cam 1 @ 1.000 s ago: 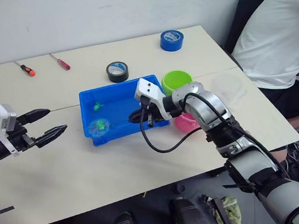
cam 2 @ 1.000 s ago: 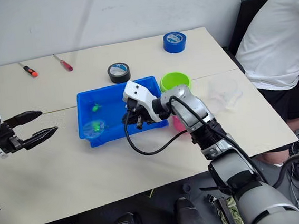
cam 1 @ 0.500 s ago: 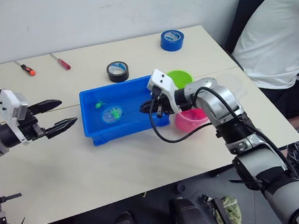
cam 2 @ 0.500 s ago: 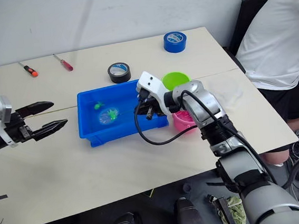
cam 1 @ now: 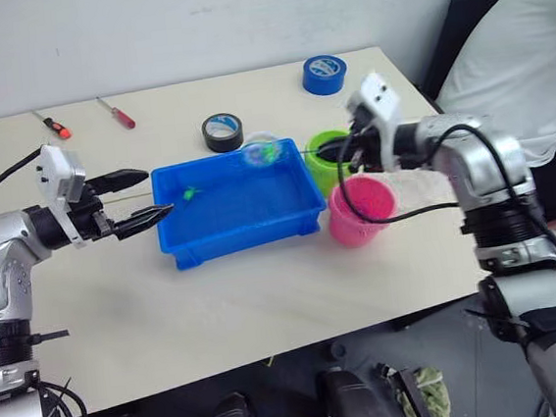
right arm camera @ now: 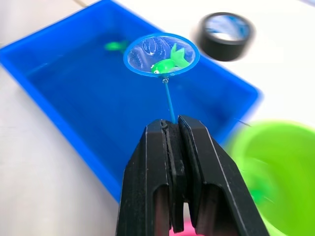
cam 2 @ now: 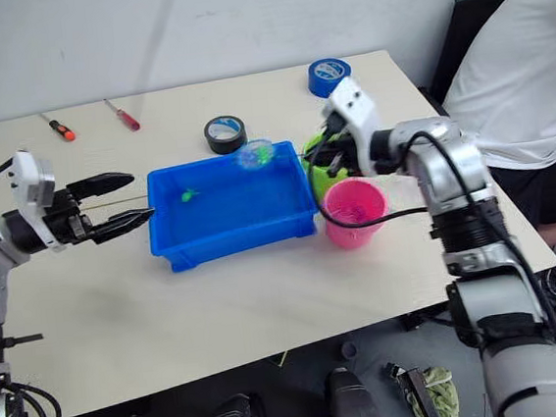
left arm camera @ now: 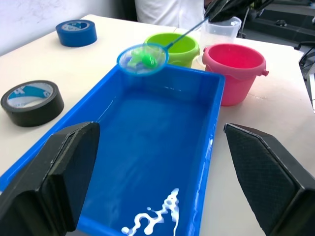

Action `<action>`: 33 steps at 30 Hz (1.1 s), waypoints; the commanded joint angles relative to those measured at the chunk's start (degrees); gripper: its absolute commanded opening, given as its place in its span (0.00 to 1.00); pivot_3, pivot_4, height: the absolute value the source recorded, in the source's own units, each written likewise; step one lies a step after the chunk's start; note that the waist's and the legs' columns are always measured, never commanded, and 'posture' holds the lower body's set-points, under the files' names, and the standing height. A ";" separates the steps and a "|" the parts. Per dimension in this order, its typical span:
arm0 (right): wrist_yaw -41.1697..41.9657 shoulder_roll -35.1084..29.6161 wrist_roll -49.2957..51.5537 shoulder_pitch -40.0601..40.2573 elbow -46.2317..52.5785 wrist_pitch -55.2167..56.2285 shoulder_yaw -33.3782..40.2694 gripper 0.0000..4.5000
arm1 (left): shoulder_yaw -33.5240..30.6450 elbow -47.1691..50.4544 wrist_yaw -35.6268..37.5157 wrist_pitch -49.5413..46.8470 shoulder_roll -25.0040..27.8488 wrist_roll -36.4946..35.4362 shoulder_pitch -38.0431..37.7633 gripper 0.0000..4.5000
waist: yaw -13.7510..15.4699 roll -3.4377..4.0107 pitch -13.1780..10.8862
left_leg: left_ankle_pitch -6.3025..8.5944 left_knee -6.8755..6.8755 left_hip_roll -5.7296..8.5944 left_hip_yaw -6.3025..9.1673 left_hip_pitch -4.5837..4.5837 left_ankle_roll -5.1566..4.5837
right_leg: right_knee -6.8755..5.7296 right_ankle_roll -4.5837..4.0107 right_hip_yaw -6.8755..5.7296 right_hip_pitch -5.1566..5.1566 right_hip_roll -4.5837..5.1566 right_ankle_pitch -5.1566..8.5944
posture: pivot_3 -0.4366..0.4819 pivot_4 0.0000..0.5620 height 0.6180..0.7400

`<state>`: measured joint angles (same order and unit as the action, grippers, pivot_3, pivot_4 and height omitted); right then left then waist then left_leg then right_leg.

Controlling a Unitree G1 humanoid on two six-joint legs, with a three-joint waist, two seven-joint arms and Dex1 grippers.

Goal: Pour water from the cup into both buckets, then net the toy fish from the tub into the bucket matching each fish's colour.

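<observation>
My right gripper is shut on the thin handle of the net. The hoop hangs over the far right rim of the blue tub and holds a green toy fish. Beside the hoop stands the lime green bucket, with the pink bucket in front of it. The clear cup sits to the right of both buckets. Another green fish lies in the tub's water. At the tub's left end my left gripper is open and holds nothing.
A black tape roll lies just behind the tub and a blue tape roll near the far right corner. Two screwdrivers lie at the far left. A person in a white shirt sits at the table's right side.
My right gripper has lifted the net with the green fish out of the tub and swung it right, up to the green bucket. My left gripper has moved right to the tub's left end.
</observation>
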<state>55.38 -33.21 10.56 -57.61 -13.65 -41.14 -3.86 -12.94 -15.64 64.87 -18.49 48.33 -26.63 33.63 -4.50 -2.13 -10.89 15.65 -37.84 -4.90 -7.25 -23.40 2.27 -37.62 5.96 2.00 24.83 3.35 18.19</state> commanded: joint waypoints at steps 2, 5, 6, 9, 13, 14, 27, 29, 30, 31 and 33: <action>-0.60 -6.04 1.44 1.12 3.46 -0.97 4.88 0.00 | 0.88 -3.03 1.90 2.04 -0.46 0.56 4.32 0.98 | -0.08 0.01 0.00 | 0.00 0.00 0.00 -0.01 0.01 0.00 | 0.01 0.00 0.02 0.00 0.00 0.00 | 0.48 0.27 0.92; -1.54 -9.28 1.11 2.67 3.72 -0.87 6.30 0.00 | 2.14 -5.14 2.96 2.81 -1.32 1.13 6.84 0.98 | -0.19 0.02 -0.01 | 0.00 0.00 0.00 -0.05 0.03 0.00 | 0.04 0.01 0.07 -0.02 -0.01 0.00 | 0.48 0.27 0.92; -1.83 -9.90 0.87 3.08 3.80 -0.74 6.46 0.00 | 2.41 -5.66 3.19 3.03 -1.52 1.28 7.39 0.98 | -0.18 0.02 -0.01 | 0.00 0.00 0.00 -0.06 0.04 0.00 | 0.03 0.01 0.07 -0.02 -0.01 0.00 | 0.48 0.27 0.92; -3.27 -12.02 -0.93 5.23 4.19 0.93 5.92 0.00 | 3.55 -7.72 4.13 3.99 -2.42 2.07 9.67 0.98 | -0.13 0.02 -0.01 | -0.01 0.00 0.00 -0.07 0.05 0.00 | 0.02 0.01 0.08 -0.02 -0.03 0.00 | 0.48 0.27 0.92; -6.69 -12.14 -5.61 7.00 3.96 6.64 2.10 0.00 | 4.39 -10.38 5.06 5.24 -3.19 3.02 11.70 0.98 | -0.20 0.03 -0.01 | -0.01 -0.02 0.00 -0.08 0.05 0.01 | 0.03 0.01 0.09 -0.01 -0.03 0.00 | 0.48 0.27 0.92; -7.67 -11.95 -7.17 7.24 3.64 8.55 0.99 0.00 | 4.55 -10.97 5.27 5.55 -3.32 3.21 12.06 0.98 | -0.30 0.03 -0.01 | -0.02 -0.02 0.00 -0.10 0.05 0.02 | 0.02 0.02 0.11 0.00 -0.03 0.00 | 0.48 0.27 0.92; -14.95 -20.01 -32.26 12.33 6.75 40.49 -12.84 0.00 | 4.34 -12.43 6.14 6.67 -3.63 4.18 12.27 0.98 | 0.07 0.08 -0.05 | -0.02 -0.11 0.02 -0.12 0.03 0.02 | 0.00 0.06 0.14 0.00 -0.02 -0.01 | 0.48 0.27 0.92; -15.28 -21.05 -34.01 13.40 7.74 42.94 -12.67 0.00 | 4.23 -12.47 6.13 6.69 -3.59 4.22 12.27 0.98 | 0.10 0.08 -0.05 | -0.02 -0.11 0.01 -0.11 0.05 0.03 | -0.01 0.06 0.14 -0.02 -0.03 -0.01 | 0.48 0.27 0.92; -16.30 -21.91 -36.01 13.77 8.13 44.68 -12.70 0.00 | 4.21 -12.49 6.11 6.71 -3.60 4.26 12.26 0.98 | 0.11 0.08 -0.05 | -0.02 -0.11 0.01 -0.11 0.05 0.03 | -0.01 0.06 0.14 -0.02 -0.03 -0.01 | 0.48 0.27 0.92; -17.50 -22.49 -37.94 14.01 8.51 46.28 -12.70 0.00 | 4.18 -12.53 6.09 6.75 -3.64 4.29 12.22 0.98 | 0.12 0.08 -0.05 | -0.02 -0.11 0.01 -0.12 0.06 0.03 | -0.01 0.06 0.14 -0.03 -0.03 -0.01 | 0.48 0.27 0.92; -18.76 -22.77 -40.22 14.27 8.69 48.18 -12.41 0.00 | 4.15 -12.59 6.08 6.81 -3.70 4.32 12.19 0.98 | 0.05 0.08 -0.05 | -0.03 -0.12 0.02 -0.12 0.06 0.04 | -0.02 0.06 0.15 -0.02 -0.02 -0.01 | 0.48 0.27 0.92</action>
<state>38.41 -54.51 -27.28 -42.94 -6.79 4.94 -17.58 -7.88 -28.58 70.78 -12.42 44.26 -22.28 45.37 -4.45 -2.04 -10.94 15.62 -37.96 -4.89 -7.37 -23.34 2.31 -37.64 6.01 2.14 24.81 3.33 18.18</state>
